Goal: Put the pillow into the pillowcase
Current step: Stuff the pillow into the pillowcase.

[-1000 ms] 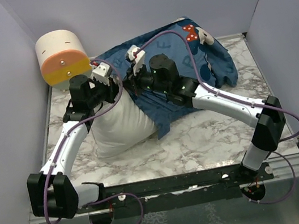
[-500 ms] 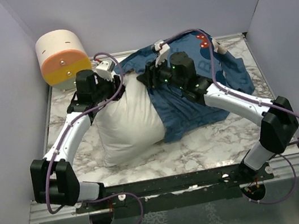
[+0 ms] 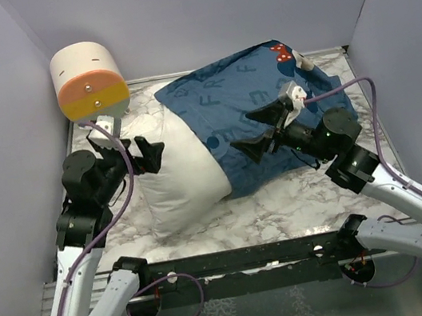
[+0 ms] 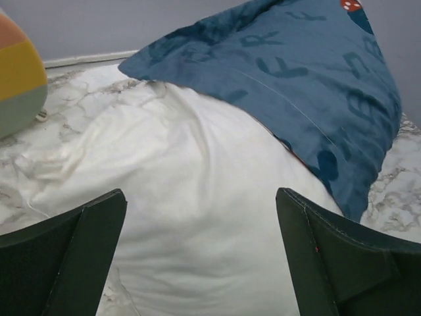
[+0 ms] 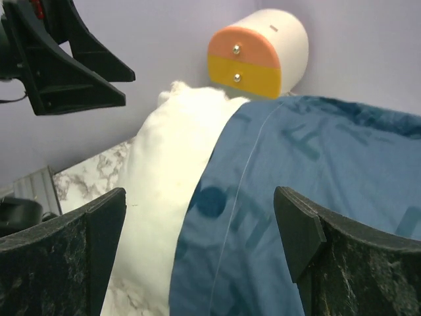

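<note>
Top external view: the left gripper and right gripper had let go and backed off, both wide and empty. The pillow lay half inside the pillowcase. Its left end was bare, so the job was not done.

One pillow, one pillowcase, one cream drum with orange-and-yellow face, at far left corner of the one worktop. Two pincers: left pincer, right pincer.
</note>
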Controlling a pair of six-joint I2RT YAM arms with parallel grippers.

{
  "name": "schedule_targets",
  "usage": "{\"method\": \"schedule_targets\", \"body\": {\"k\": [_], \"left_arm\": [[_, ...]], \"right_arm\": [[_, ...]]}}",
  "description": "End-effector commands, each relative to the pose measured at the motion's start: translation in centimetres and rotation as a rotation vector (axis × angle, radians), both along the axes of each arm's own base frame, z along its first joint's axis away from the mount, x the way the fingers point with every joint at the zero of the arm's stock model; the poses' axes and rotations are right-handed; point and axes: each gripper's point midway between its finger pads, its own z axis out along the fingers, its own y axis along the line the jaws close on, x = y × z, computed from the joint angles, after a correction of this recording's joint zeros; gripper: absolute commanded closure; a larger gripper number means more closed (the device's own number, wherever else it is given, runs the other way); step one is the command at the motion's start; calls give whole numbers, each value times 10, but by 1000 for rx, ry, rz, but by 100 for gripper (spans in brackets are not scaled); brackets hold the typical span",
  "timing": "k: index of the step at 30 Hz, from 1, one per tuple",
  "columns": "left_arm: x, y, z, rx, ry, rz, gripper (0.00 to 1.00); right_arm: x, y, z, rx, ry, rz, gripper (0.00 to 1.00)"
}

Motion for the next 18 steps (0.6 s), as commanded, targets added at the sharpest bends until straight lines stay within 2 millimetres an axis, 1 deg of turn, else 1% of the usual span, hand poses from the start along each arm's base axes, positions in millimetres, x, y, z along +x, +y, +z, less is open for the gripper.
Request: {"method": "schedule_targets", "body": {"k": [1, 3, 4, 5, 7, 9, 10, 12, 15, 16, 18], "left_arm": [[-43, -16, -44, -100, 212, -94, 1], [-60, -25, -52, -178, 256, -139, 1], [-67, -30, -59, -219, 282, -159, 1], [-72, -32, -68, -250, 304, -165, 1], [-77, -29, -89, -288, 340, -133, 1], [-75, -20, -106, -292, 352, -58, 1], [-72, -14, -112, -294, 345, -15, 1], [-67, -9, -116, -306, 320, 24, 1], [-53, -13, -123, -345, 306, 31, 1], [-49, -16, -132, -350, 332, 28, 1], [-40, -21, -142, -358, 351, 24, 1]], "right_arm": [[-23, -6, -76, -132, 168, 60, 6], [-32, -10, -96, -137, 225, 66, 7], [-35, -12, -106, -138, 253, 62, 7], [-35, -14, -118, -143, 283, 49, 8], [-35, -17, -145, -166, 343, 20, 8], [-32, -16, -161, -186, 383, -3, 10], [-31, -13, -167, -197, 396, -12, 10], [-26, -8, -178, -220, 414, -41, 11], [-14, -3, -187, -231, 432, -95, 11], [-9, -1, -189, -231, 435, -108, 11], [-1, 5, -191, -223, 441, -130, 11]]}}
